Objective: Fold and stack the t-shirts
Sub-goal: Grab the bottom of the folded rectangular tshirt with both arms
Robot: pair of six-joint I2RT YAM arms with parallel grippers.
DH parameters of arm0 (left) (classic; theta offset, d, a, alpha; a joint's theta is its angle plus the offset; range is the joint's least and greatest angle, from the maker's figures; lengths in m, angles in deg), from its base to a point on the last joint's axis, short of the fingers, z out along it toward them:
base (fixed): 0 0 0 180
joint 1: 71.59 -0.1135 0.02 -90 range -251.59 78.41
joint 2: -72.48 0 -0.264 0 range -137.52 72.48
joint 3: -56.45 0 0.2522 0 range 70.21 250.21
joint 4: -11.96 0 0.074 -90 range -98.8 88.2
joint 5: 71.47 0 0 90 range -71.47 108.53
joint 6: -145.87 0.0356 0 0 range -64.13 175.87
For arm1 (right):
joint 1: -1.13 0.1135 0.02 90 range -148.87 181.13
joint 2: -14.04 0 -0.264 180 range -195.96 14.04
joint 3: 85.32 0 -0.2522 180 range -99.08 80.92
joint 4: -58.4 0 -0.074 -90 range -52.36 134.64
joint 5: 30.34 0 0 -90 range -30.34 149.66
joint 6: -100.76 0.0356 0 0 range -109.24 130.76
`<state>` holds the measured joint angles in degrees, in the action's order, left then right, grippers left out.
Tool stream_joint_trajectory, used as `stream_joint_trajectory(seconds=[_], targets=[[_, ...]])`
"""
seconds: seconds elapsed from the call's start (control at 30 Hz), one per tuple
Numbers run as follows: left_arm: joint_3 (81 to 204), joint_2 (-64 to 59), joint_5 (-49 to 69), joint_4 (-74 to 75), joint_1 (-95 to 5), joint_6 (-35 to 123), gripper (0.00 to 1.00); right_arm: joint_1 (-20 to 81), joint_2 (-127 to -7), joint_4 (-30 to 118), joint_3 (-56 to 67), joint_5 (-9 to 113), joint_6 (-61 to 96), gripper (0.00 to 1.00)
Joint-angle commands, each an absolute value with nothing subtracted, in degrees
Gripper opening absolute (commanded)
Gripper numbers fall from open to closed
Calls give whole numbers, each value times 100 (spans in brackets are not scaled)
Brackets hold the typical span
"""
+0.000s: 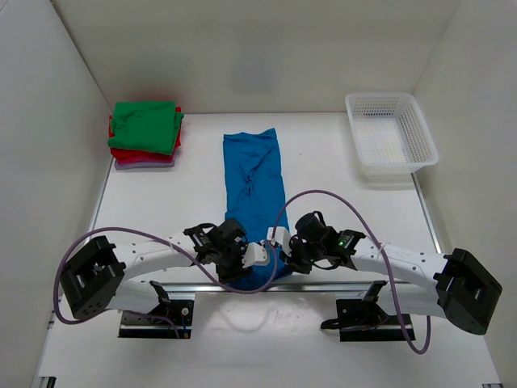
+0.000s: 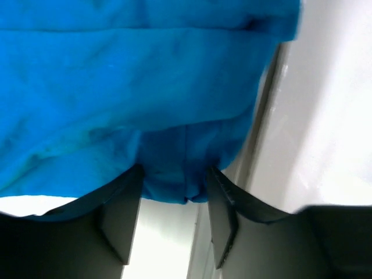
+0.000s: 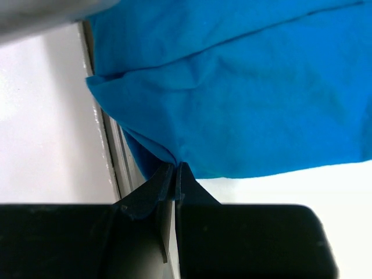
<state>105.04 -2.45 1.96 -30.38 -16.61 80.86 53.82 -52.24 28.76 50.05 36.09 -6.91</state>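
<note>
White table (image 1: 161, 202) holds a blue t-shirt (image 1: 252, 174) at centre. Right gripper (image 3: 175, 168) pinches its near hem tightly. Left gripper (image 2: 174, 174), half open, straddles it, probably for folding.

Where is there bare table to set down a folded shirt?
Between the folded stack and the blue t-shirt, and between it and the white basket. Crowded at the near edge, where left fingers and right fingers meet at the hem.

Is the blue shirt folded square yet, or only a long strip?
Long strip: the blue t-shirt lies narrow and lengthwise, unlike the square folded stack at far left.
</note>
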Motion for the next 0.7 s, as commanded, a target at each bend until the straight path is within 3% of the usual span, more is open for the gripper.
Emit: stream_joint_trajectory(seconds=[0.0, 0.1, 0.2, 0.27, 0.3, 0.33, 0.67], targets=[[10616, -442, 780, -3018, -1648, 7740, 57, 5352, -5039, 3277, 4902, 3418, -813, 1], [10694, -618, 886, -2984, -1604, 7609, 48, 5334, -5003, 3251, 4919, 3479, -822, 0], [10764, -749, 966, -3001, -1596, 7582, 51, 5255, -4986, 3295, 4954, 3479, -849, 1], [10782, -785, 869, -3097, -1595, 7714, 27, 5202, -5003, 3268, 4954, 3496, -805, 0], [10765, -785, 773, -3115, -1639, 7757, 4, 5185, -4986, 3242, 4954, 3496, -822, 0], [10774, -759, 503, -3237, -1735, 7845, 0, 5185, -4951, 3207, 4989, 3479, -883, 0], [11467, -477, -950, -5040, -1869, 8839, 0, 5360, -4757, 2803, 4682, 3391, -796, 0]])
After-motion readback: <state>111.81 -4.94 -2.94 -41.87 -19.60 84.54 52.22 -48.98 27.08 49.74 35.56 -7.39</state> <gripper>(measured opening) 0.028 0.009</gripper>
